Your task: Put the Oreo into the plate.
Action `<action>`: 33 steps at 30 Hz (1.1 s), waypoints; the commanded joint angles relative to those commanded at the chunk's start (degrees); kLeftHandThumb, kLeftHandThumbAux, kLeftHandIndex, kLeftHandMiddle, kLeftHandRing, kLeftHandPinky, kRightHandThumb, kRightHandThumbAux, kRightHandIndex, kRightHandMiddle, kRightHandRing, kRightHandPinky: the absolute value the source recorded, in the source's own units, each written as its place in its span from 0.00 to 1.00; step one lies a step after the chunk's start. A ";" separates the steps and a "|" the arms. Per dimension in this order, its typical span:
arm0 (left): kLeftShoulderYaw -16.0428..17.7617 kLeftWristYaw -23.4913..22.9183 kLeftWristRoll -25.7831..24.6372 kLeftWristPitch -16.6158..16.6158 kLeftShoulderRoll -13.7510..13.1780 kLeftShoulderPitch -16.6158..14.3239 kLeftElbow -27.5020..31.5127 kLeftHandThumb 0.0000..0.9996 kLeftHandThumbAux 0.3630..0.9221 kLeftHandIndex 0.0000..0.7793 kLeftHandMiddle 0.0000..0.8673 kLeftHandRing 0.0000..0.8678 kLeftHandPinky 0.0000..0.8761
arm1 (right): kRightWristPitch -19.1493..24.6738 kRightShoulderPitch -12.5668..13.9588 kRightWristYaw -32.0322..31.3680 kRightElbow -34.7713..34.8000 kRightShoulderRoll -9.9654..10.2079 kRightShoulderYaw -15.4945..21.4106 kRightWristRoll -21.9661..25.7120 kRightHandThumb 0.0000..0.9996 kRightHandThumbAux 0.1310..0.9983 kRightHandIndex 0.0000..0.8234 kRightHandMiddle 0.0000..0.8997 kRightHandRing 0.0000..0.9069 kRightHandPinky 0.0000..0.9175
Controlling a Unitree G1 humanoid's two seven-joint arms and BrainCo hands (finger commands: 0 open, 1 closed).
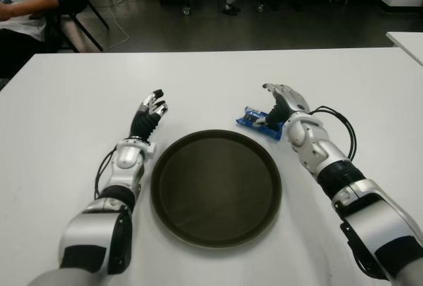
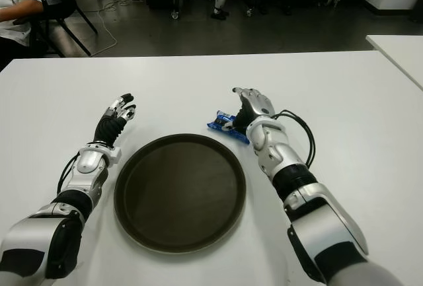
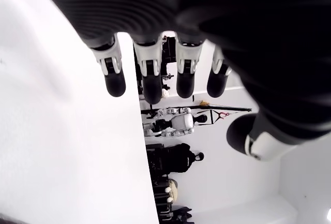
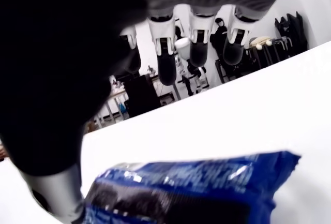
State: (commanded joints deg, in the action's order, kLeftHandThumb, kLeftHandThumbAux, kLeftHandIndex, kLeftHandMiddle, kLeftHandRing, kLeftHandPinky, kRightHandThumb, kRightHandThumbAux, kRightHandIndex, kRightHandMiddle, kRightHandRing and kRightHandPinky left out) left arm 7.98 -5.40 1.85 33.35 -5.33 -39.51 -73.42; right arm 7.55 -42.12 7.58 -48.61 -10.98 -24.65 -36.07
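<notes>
Your plate sits on the counter with nothing in it. The Oreo pack lies on the counter just beyond its far right rim. Your right robot hand hovers at the pack, fingers extended, gripping nothing. Your left robot hand shows left of the plate, fingers relaxed, empty.

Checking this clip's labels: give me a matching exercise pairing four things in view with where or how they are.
Things:
1. Oreo pack
2. plate
3. left hand
4. right hand

States:
A. fingers spread, holding nothing, left of the plate
B. dark, round, nothing in it
C. over the blue packet, fingers open
D. on the white table, just beyond the plate's far right rim

Pairs: 1-D, 2-B, 3-A, 4-C
</notes>
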 joint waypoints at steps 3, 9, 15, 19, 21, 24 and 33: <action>-0.06 -0.19 -0.06 0.35 -0.02 0.02 0.05 0.14 0.29 0.04 0.12 0.09 0.09 | 0.15 -0.02 0.04 -0.14 0.15 -0.22 -0.10 0.00 0.75 0.05 0.03 0.04 0.06; -0.23 -0.29 -0.06 0.61 -0.07 0.02 0.05 0.12 0.28 0.05 0.12 0.10 0.09 | 0.19 0.04 0.44 -0.20 0.30 -0.57 -0.39 0.00 0.76 0.07 0.05 0.05 0.07; -0.69 0.79 0.55 0.32 -0.21 0.07 -0.05 0.12 0.29 0.04 0.11 0.09 0.09 | 0.67 -0.05 1.22 -0.85 0.86 -1.13 -1.02 0.00 0.76 0.08 0.06 0.07 0.08; -0.42 0.60 0.23 0.46 -0.03 0.10 0.00 0.13 0.29 0.05 0.12 0.09 0.09 | 0.55 -0.09 1.47 -1.23 1.00 -1.26 -1.25 0.00 0.76 0.09 0.06 0.07 0.09; -0.20 -0.03 -0.10 0.64 -0.02 0.22 0.10 0.14 0.28 0.05 0.12 0.09 0.09 | 0.53 -0.12 1.52 -1.41 1.12 -1.33 -1.39 0.00 0.76 0.09 0.06 0.07 0.09; 0.03 -0.85 -0.44 0.94 -0.03 0.37 0.26 0.14 0.28 0.05 0.11 0.08 0.08 | 0.55 -0.15 1.52 -1.56 1.25 -1.35 -1.48 0.00 0.76 0.09 0.06 0.07 0.09; 0.03 -1.45 -0.40 0.62 -0.39 0.09 -0.13 0.15 0.30 0.04 0.11 0.08 0.07 | 1.22 -0.49 1.02 -2.25 1.48 -1.75 -1.95 0.00 0.75 0.08 0.06 0.06 0.09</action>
State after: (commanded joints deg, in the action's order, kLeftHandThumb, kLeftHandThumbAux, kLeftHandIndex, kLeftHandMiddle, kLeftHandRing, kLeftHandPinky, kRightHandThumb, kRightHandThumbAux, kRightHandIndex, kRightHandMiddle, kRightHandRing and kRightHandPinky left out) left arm 8.01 -6.84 1.45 33.98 -5.71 -39.43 -73.54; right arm 8.77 -42.62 8.60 -50.86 -9.50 -26.40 -38.02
